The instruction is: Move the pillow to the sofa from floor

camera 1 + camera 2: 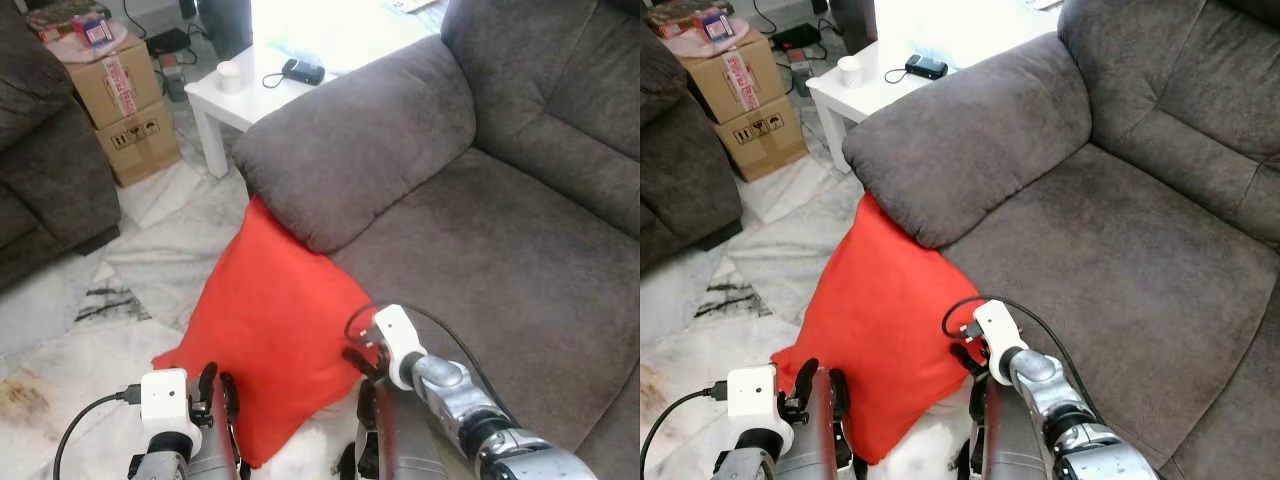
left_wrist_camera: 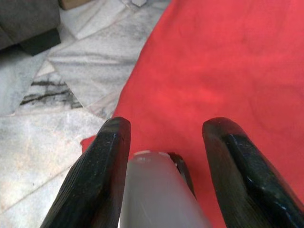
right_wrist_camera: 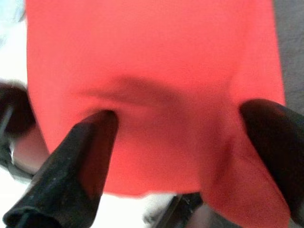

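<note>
Right wrist view: the right gripper (image 3: 175, 142) has its fingers spread wide, both tips pressed into the red pillow (image 3: 152, 85), fabric bulging between them but not pinched.
Left wrist view: the left gripper (image 2: 166, 142) is also spread, hovering just over the pillow's near corner, with marble floor (image 2: 57, 95) beside it.
Pillow: leaning on the floor just ahead of both grippers, its far corner tucked against the sofa (image 1: 500, 250) armrest (image 1: 360, 150).
Slip risk: if the right gripper closes on the bulge alone, I judge it may catch only a thin fold, and the soft pillow could sag or slide out on lifting.
Uneven lift: the left gripper sits at the very corner; a weak hold there would let that end droop.
Snag risk: beyond the grippers, the armrest overhangs the pillow's top, so a straight pull up could jam it.
Farther off: a white desk (image 1: 225, 100) with a cup (image 1: 229, 76), well apart.
</note>
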`<state>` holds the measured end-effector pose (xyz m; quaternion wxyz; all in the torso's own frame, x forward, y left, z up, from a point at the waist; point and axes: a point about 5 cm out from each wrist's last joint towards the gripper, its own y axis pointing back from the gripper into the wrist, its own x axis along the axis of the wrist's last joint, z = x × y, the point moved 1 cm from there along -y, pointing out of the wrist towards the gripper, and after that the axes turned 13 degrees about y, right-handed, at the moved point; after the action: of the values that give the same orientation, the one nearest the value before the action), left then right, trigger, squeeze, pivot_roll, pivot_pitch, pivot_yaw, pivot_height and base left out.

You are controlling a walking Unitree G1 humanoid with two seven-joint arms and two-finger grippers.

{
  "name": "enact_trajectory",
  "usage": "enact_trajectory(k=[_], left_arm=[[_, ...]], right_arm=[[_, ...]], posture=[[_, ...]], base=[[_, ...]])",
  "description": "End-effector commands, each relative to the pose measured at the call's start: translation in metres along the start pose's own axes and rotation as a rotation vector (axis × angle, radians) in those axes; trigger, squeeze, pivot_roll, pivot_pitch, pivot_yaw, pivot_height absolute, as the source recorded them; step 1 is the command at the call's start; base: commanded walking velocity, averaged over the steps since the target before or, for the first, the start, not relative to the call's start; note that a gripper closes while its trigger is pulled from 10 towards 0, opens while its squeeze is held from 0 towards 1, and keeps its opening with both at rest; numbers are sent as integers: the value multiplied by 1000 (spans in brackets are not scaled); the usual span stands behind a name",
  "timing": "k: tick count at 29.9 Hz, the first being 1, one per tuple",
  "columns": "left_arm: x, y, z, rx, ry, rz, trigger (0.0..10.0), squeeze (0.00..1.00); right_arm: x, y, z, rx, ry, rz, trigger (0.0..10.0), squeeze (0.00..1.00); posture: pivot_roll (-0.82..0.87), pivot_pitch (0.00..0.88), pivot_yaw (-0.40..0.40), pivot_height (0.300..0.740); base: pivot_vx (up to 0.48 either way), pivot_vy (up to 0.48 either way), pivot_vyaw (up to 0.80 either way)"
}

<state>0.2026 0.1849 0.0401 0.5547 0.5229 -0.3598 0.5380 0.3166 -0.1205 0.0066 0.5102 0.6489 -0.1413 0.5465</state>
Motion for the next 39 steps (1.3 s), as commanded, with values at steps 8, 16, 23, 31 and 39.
enact_trajectory(k=[8, 16, 23, 31, 39], left_arm=[[-5, 7, 0, 11, -4, -28, 10000, 0], [-2, 2, 3, 4, -2, -23, 10000, 0], [-1, -1, 3, 2, -2, -18, 10000, 0], [2, -6, 3, 0, -3, -10, 10000, 0], [3, -9, 3, -4, -4, -4, 10000, 0]], right_arm=[[6, 1, 10, -86, -137, 64, 7176, 0], [2, 2, 7, -69, -136, 67, 0, 0], [2, 2, 7, -67, -143, 70, 0, 0], [4, 2, 7, -67, -142, 71, 0, 0], [5, 1, 7, -67, -135, 70, 0, 0]], posture=[[101, 287, -111, 574], [96, 273, -111, 574], [95, 265, -111, 574], [94, 253, -107, 574], [93, 242, -103, 574]], base=[[0, 0, 0], [0, 0, 0], [0, 0, 0], [0, 0, 0], [0, 0, 0]])
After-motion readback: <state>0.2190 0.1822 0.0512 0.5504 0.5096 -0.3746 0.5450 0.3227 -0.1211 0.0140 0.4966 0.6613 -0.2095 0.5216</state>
